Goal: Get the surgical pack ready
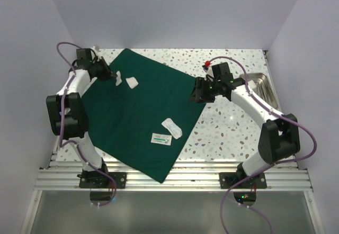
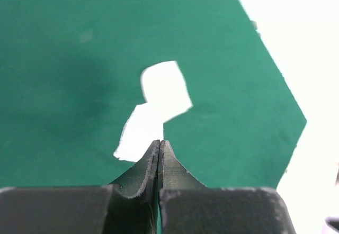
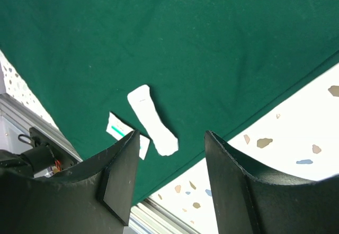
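So, green cloth (image 1: 143,107): spread out flat as one broad sheet on the speckled table (image 1: 228,123). It's turned like a diamond, with corners at 12, 3 and 6 o'clock in my overhead view.
Left gripper (image 2: 160,143): fingers pressed together, well above the cloth's 10 o'clock part. The tips have nipped a white scrap by its edge.
White scraps (image 2: 164,88): two pieces, one hanging from that gripper's tips, the other on the cloth just ahead.
Right gripper (image 3: 169,136): fingers apart with nothing between them, hanging above the cloth's 3 o'clock corner.
Long white packet (image 3: 152,120): lying on the cloth toward 5 o'clock.
Flat packet with green stripe (image 3: 117,129): just beside the long one, on its 7 o'clock side.
Steel tray (image 1: 265,80): at the table's 3 o'clock edge, well apart from the cloth, partly behind my right arm.
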`<state>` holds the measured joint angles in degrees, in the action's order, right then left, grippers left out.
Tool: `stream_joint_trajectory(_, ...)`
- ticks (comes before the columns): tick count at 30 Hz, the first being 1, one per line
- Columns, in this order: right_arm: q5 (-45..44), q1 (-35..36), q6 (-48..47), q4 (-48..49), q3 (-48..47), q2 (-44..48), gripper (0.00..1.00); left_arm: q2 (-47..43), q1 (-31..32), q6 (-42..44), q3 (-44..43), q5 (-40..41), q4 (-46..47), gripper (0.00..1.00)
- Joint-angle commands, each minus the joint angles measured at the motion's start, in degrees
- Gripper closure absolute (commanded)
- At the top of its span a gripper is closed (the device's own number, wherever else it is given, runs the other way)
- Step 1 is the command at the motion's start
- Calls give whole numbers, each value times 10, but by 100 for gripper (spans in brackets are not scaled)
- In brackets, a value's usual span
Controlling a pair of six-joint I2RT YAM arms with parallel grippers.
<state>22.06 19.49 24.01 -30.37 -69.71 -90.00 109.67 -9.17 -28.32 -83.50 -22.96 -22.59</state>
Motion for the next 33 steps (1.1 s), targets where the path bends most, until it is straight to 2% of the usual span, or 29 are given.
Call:
stream_joint_trajectory(1, 14, -1, 8, 22, 1, 4, 44, -38, 13, 49, 10, -86, 50, 100)
stream_joint_trajectory(5, 17, -1, 8, 22, -2, -1, 44, -22, 25, 48, 20, -150, 84, 100)
stream_joint_trajectory(9, 18, -1, 6, 18, -4, -2, 45, 29, 40, 50, -28, -183, 58, 100)
stream_joint_trajectory(17, 18, -1, -1, 12, -2, -5, 45, 111, 45, 60, -110, -180, 23, 100)
stream_joint_trajectory(25, 21, -1, -3, 9, -10, -14, 45, 156, 45, 72, -169, -163, -14, 100)
stream_joint_trajectory(33, 24, -1, -5, 8, -13, -23, 45, 157, 44, 81, -168, -162, -33, 100)
